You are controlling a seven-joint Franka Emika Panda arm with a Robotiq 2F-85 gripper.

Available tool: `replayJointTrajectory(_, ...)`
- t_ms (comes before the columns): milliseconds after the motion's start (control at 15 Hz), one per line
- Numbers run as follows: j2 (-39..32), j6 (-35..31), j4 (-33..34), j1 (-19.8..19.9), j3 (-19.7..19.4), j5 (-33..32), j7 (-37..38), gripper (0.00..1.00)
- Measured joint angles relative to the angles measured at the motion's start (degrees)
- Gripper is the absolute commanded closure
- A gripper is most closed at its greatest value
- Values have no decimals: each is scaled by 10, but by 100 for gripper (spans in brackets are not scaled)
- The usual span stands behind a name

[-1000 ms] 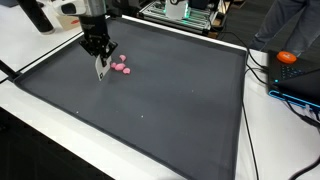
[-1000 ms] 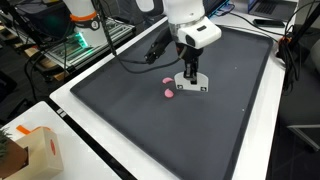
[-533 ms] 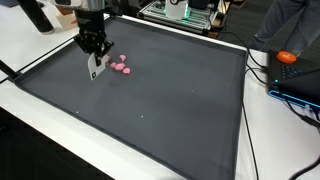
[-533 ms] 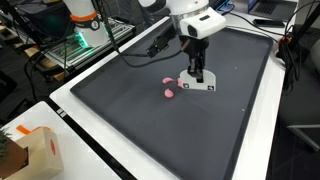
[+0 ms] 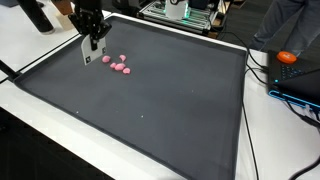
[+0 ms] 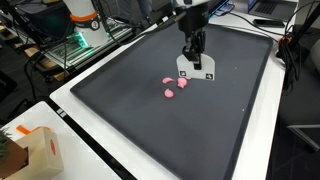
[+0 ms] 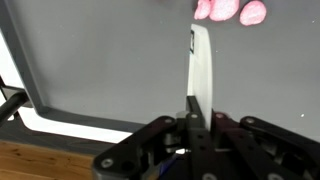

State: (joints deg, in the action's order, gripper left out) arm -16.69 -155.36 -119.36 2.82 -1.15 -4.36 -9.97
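Fingers (image 7: 188, 110) clamp a white card (image 7: 201, 65), its dark marks unreadable, near pink pieces (image 7: 226, 10)

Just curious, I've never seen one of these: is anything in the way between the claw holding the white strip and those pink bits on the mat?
Nothing visible. The gripper is shut on the white strip. In the wrist view the strip's tip ends close beside the pink bits, with only bare mat between.

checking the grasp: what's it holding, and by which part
A thin white card, pinched edge-on at one end between the fingers; the rest sticks out beyond them.
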Motion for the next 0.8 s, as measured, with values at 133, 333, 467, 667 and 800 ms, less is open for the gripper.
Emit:
replayJointTrajectory(133, 22, 36, -7, -12, -6, -23, 26, 99)
replayJointTrajectory(333, 50, 93, -13, -30, -7, -59, 67, 99)
replayJointTrajectory(467, 64, 133, -13, -44, -4, -78, 89, 99)
replayJointTrajectory(667, 76, 187, -12, -63, 3, -103, 123, 99)
replayJointTrajectory(800, 77, 220, -9, -75, 11, -118, 144, 99)
